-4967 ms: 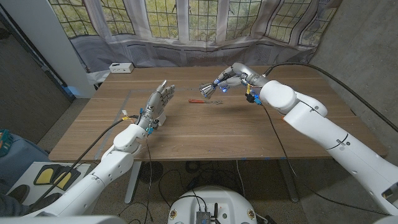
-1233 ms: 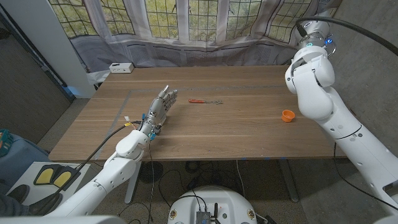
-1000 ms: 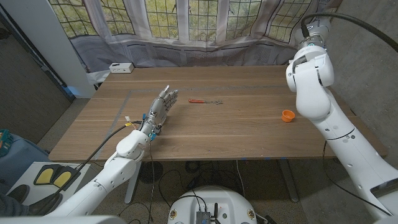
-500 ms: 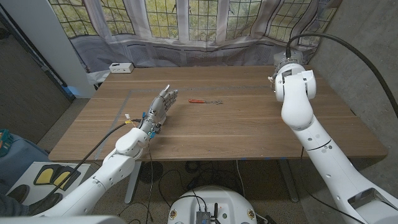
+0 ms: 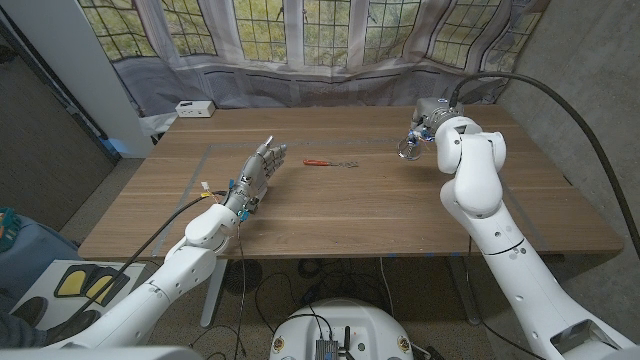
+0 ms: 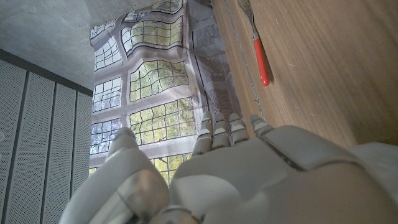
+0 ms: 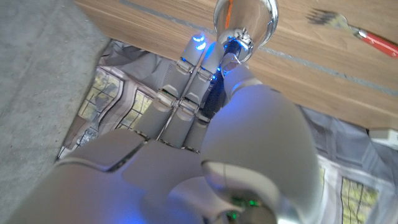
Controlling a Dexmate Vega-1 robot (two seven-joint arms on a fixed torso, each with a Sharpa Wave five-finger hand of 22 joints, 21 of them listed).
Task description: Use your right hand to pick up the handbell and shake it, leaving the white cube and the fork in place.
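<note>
Nearest to me, my left arm comes in from the lower left and its left hand sits over the wooden table with the fingers stretched out straight and lying close beside one another, pointing toward the far side, nothing in its grasp. From the left wrist camera I'm looking along the palm of that hand, fingertips lined up toward the window panes, the table edge running alongside. A little farther out, near the middle of the table, the fork lies flat with its red handle toward my left and the metal tines toward my right; the left wrist camera catches the red handle on the wood, apart from the fingers. Farther again and over to my right, my right arm rises tall from the lower right corner and bends back down, and the right hand is up above the far right part of the table, closed around the handbell. The shiny bell hangs off the hand, clear of the tabletop. On the right wrist camera I see the right hand's fingers curled round the handle, the polished silver bell sticking out past them, the fork lying on the wood beyond. At the far left corner sits a small white box, with the draped cloth and leaded windows behind the table.
</note>
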